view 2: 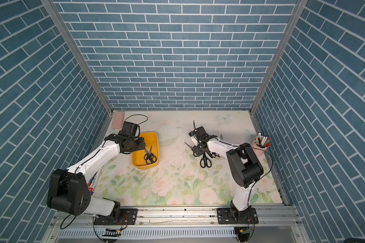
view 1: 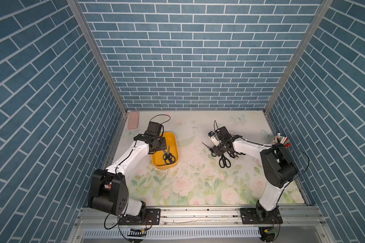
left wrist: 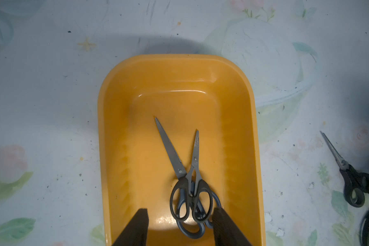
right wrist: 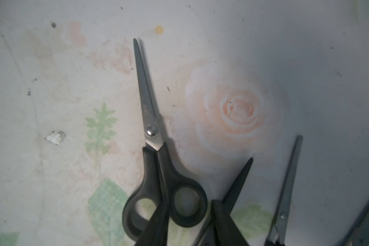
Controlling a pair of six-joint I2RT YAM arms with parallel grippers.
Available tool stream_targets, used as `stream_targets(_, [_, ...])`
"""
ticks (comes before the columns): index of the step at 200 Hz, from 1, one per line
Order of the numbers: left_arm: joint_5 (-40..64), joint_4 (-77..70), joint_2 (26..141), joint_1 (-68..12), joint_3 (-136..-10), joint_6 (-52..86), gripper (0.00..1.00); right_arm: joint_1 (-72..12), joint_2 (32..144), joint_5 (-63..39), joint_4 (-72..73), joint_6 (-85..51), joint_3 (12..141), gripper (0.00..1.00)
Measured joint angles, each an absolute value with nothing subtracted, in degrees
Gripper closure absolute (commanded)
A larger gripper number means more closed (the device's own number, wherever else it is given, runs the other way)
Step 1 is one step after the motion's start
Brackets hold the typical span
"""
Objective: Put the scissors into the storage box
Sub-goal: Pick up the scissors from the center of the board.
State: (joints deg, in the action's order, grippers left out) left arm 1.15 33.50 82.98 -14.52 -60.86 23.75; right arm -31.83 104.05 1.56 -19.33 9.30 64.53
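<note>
My left pincer hangs over the storage box, jaws standing apart and gripping nothing. Straight below it, 2 stacked pairs of scissors lie on the box floor. Their handles sit under the gap between the 2 fingers, and their blades point away from the pincer in a narrow V. In both top views that stack shows just past the pincer's tip, inside the box walls.

My right pincer is low over the floral surface, among the loose scissors. Its jaws are partway apart and straddle 1 handle loop of a grey-bladed pair, whose blades point away from the fingertips. I cannot tell whether the fingers pinch that loop or only flank it. A black blade pokes out from behind 1 finger, and a slimmer pair lies close beside it. In a top view another pair lies on the surface just beside this pincer, toward the arm's base and well apart from the box.
</note>
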Motion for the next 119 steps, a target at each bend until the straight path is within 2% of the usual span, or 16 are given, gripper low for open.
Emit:
stream_targets(52, [1.76,32.34,83.26,-14.50,-60.86,23.75,0.46,-32.47,104.27,-0.25,-19.27,9.30,62.37,0.66])
stream_targets(119, [2.31,32.01,83.37,-14.50,-60.53,23.75,0.46,-32.53,106.74,-0.56,-17.93,9.34,64.25,0.83])
